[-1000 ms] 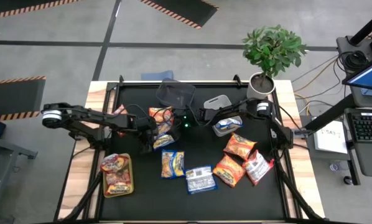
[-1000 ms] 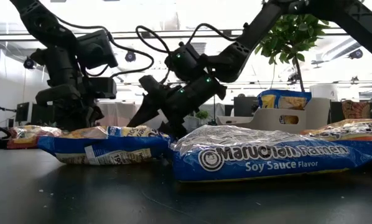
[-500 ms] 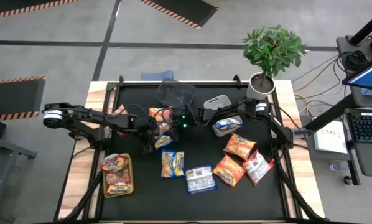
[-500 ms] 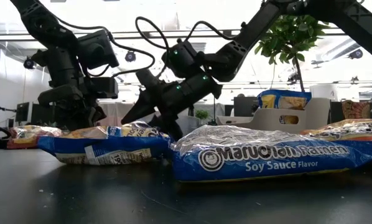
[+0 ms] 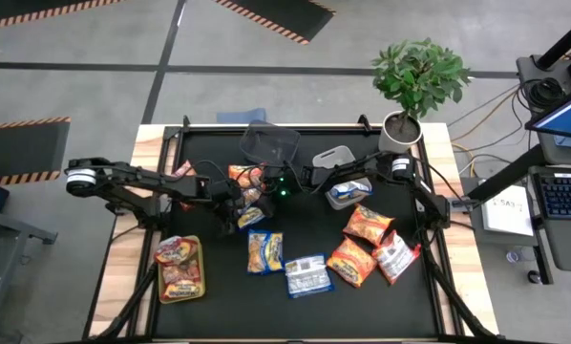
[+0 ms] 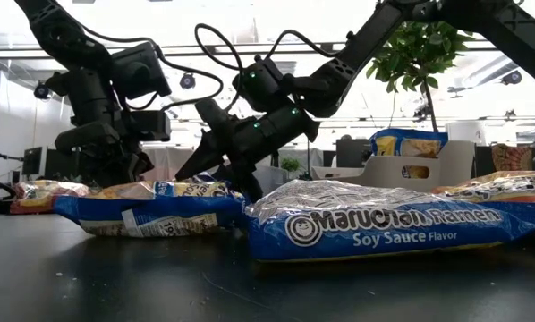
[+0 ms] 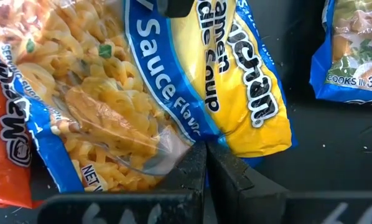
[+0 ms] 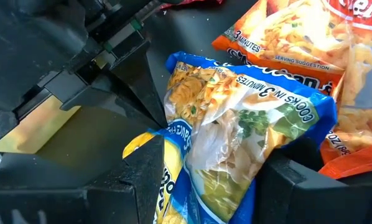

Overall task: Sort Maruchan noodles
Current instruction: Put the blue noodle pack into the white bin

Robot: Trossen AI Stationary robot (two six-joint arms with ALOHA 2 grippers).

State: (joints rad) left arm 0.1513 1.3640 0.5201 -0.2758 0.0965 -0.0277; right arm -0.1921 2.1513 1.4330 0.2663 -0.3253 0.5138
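1. The floor (image 5: 95, 91) around the table was grey, crossed by dark seams.
2. Black mats with orange-striped edges (image 5: 281, 14) lay on the floor at the far side, and another (image 5: 18, 148) lay to the left.
3. The table (image 5: 118, 263) had a pale wooden border around a black top.
4. A potted plant (image 5: 417, 81) stood at the table's far right corner.
5. To the right, a desk held a keyboard (image 5: 564, 196) and a laptop (image 5: 562, 119), with cables (image 5: 486, 115) trailing over the floor.
6. In the low view, the room behind was bright, with strip lights (image 6: 205, 54) on the ceiling and dark monitors (image 6: 30, 161) at the far left.
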